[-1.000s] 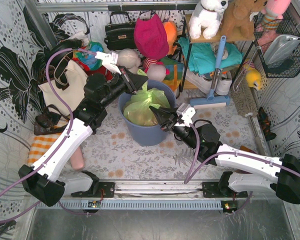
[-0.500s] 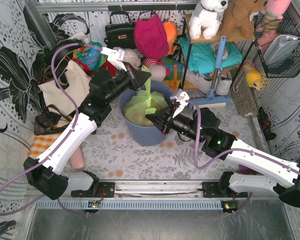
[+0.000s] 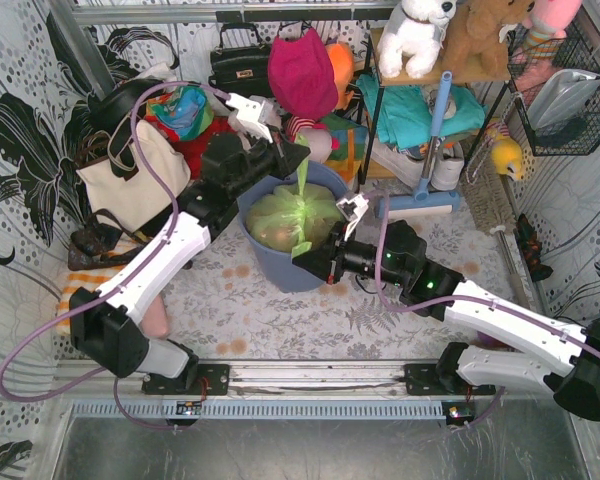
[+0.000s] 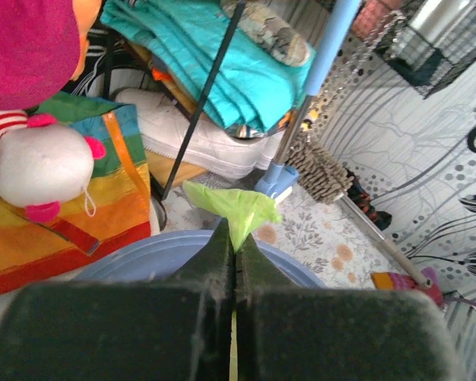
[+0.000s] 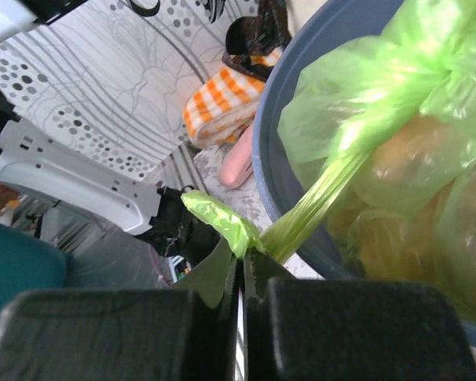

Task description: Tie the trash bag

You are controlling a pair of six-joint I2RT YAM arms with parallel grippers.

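Here, left gripper (image 4: 234, 248) and right gripper (image 5: 242, 274) each clamp a tail of the trash bag (image 3: 278, 215).

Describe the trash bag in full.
The trash bag is thin, translucent light-green plastic, crinkled, with tan contents showing through. It sits inside the blue-grey bin, filling its mouth. Two parts of its top are drawn into taut strands: one rises toward the far side, pinched in the left gripper; the other runs over the bin's near rim into the right gripper. A short tuft sticks out past each grip.
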